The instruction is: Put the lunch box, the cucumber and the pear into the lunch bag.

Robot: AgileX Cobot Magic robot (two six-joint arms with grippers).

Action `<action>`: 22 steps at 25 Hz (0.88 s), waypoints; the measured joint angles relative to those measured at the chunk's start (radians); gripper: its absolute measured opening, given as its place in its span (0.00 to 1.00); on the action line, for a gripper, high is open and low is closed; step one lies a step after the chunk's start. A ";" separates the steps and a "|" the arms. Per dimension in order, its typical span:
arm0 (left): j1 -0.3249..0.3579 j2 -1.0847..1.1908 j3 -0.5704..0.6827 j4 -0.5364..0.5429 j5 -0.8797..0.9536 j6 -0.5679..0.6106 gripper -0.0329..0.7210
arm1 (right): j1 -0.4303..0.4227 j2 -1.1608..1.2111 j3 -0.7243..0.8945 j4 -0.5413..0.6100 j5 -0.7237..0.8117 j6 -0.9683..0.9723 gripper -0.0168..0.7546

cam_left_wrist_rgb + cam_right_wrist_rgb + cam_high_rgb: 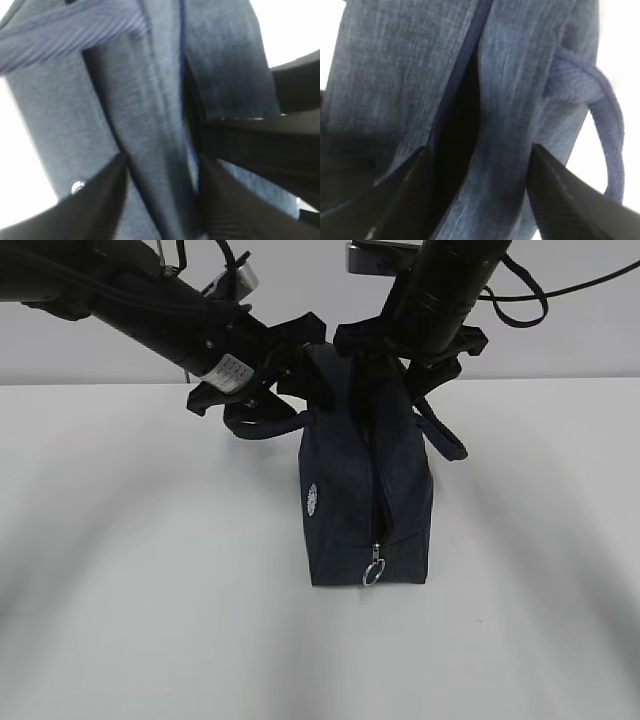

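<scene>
We see the lunch bag (365,505) standing upright near the middle of the white table (140,570), its zipper run down one end so that the metal ring pull (373,567) hangs close to the base, and its small round white logo (313,499) facing left. Both arms meet at the top of the bag. Our left gripper (162,172) has its jaws spread apart with a fold of the navy fabric between them; we cannot tell whether the fingers press it. Our right gripper (477,172) likewise stands open, its fingers straddling the dark slit of the bag's mouth, with a loop handle (605,130) hanging just to its right.
</scene>
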 joint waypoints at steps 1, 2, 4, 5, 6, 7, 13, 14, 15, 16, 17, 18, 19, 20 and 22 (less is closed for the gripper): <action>0.010 -0.003 0.000 0.002 0.014 0.005 0.61 | 0.000 -0.008 0.000 0.000 0.002 0.000 0.62; 0.020 -0.009 0.000 0.002 0.030 0.018 0.62 | 0.000 -0.017 0.000 0.000 0.004 0.000 0.63; 0.029 -0.025 0.000 0.010 0.051 0.049 0.63 | 0.000 -0.051 0.000 0.000 0.004 0.000 0.63; 0.030 -0.036 0.000 0.015 0.061 0.072 0.63 | 0.000 -0.068 0.000 0.000 0.004 0.002 0.63; 0.030 -0.045 0.000 0.017 0.072 0.096 0.63 | 0.002 -0.087 -0.001 0.002 0.004 0.002 0.63; 0.029 -0.057 0.000 0.017 0.086 0.115 0.63 | 0.004 -0.106 -0.001 0.002 0.007 0.002 0.63; 0.011 -0.079 0.000 0.066 0.144 0.181 0.63 | 0.010 -0.229 0.139 0.009 -0.017 -0.003 0.63; 0.007 -0.079 0.000 0.073 0.148 0.182 0.63 | 0.010 -0.259 0.178 0.009 -0.039 -0.010 0.63; 0.007 -0.079 0.000 0.076 0.149 0.183 0.63 | 0.010 -0.292 0.227 0.009 -0.067 -0.020 0.63; 0.007 -0.081 0.000 0.078 0.150 0.183 0.63 | 0.010 -0.322 0.282 0.009 -0.094 -0.028 0.63; 0.007 -0.082 0.000 0.084 0.152 0.183 0.63 | 0.010 -0.359 0.341 0.011 -0.131 -0.042 0.63; 0.007 -0.083 0.000 0.089 0.152 0.183 0.63 | 0.010 -0.398 0.393 0.015 -0.172 -0.058 0.63; 0.007 -0.088 0.000 0.093 0.153 0.184 0.63 | 0.010 -0.430 0.458 0.020 -0.209 -0.076 0.63; 0.007 -0.095 0.000 0.096 0.156 0.186 0.63 | 0.010 -0.470 0.525 0.029 -0.256 -0.092 0.63; 0.007 -0.118 0.000 0.097 0.156 0.196 0.63 | 0.010 -0.543 0.650 0.055 -0.356 -0.134 0.63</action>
